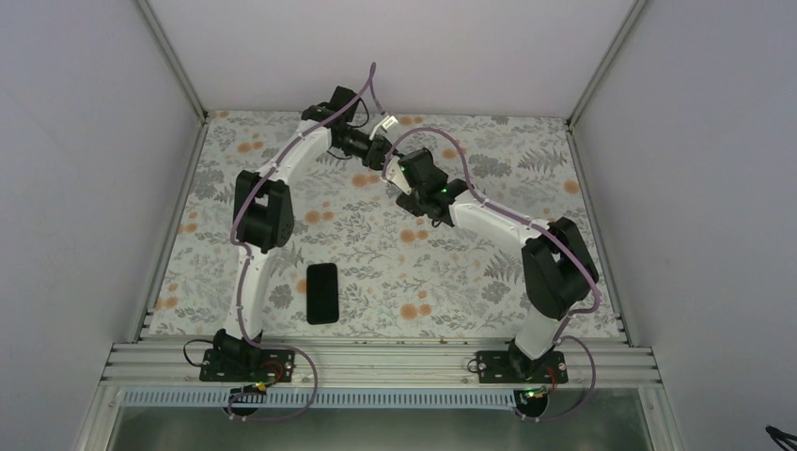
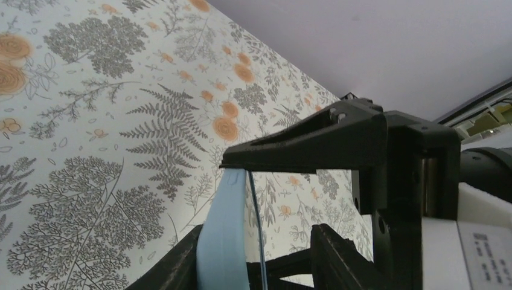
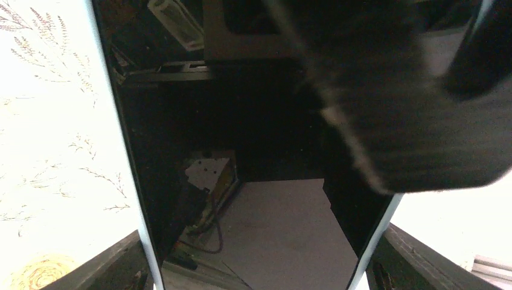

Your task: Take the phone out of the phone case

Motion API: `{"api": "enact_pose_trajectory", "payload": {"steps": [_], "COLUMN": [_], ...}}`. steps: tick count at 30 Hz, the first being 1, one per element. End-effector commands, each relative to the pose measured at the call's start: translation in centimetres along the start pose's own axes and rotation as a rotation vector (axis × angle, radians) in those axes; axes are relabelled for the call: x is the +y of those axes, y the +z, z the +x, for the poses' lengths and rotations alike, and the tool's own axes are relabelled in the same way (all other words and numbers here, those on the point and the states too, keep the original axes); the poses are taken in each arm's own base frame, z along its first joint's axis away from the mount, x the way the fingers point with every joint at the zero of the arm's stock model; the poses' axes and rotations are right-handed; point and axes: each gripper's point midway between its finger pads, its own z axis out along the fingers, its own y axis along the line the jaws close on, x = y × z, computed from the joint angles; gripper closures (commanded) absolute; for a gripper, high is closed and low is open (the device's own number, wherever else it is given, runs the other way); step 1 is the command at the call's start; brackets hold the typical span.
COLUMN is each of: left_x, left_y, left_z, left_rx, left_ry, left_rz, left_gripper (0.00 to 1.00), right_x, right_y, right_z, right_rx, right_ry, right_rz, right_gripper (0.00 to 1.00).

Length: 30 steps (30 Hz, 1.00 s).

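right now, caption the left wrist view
Light blue soft phone case edge-on between the left gripper's fingers, over floral table

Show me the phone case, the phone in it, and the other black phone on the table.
phone case [image 2: 222, 241]: left wrist view, on its light blue side.
phone [image 3: 265, 241]: right wrist view, on its dark glass screen.
spare black phone [image 1: 321, 292]: top view, middle of its body.

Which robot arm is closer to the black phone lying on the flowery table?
Left. The left arm rises just beside the slim black phone; the right arm stands far across.
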Motion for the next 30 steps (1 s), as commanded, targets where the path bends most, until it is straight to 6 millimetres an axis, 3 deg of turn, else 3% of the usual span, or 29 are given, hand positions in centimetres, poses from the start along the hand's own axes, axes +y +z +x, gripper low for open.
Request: {"api": "enact_pose_trajectory", "payload": {"steps": [1, 7, 12, 18, 22, 25, 27, 30], "left_x": [-1.6, -2.1, -1.8, -1.0, -0.7, -0.6, -0.5, -0.8], "left_y": [0.5, -0.1, -0.5, -0.7, -1.2, -1.5, -1.6, -1.8], "left_z": [1.0, 1.5, 1.0, 0.0, -1.0, -0.9, -0.6, -0.5], "left_rx": [0.033, 0.042, 0.038, 0.007, -0.017, -0.012, -0.005, -0.008], "left_ry": [-0.022, -0.003, 0.026, 0.036, 0.072, 0.081, 0.082, 0.085], "left_rz": [0.078, 0.054, 0.000, -0.038, -0.074, -0.080, -0.086, -0.084], "left_gripper": [0.58, 0.50, 0.56, 0.56, 0.75, 0.84, 0.95, 0.98], "right_x": [-2.6, -3.5, -3.7, -2.7, -3.0, -3.6, -3.7, -3.9], "right_y": [-0.8, -1.4, -1.7, -1.8, -2.3, -2.9, -3.1, -3.1], "right_z": [-3.0, -3.1, -3.4, -3.2, -3.4, -3.7, -3.9, -4.0], "right_rx": [-0.081, -0.090, -0.102, -0.102, -0.115, -0.129, -0.133, -0.137], "right_ry": [0.042, 0.055, 0.059, 0.035, 0.050, 0.065, 0.067, 0.070], "right_rz": [0.111, 0.149, 0.149, 0.116, 0.129, 0.144, 0.144, 0.149], "right_gripper": [0.36, 0.36, 0.36, 0.36, 0.36, 0.35, 0.35, 0.35]}}
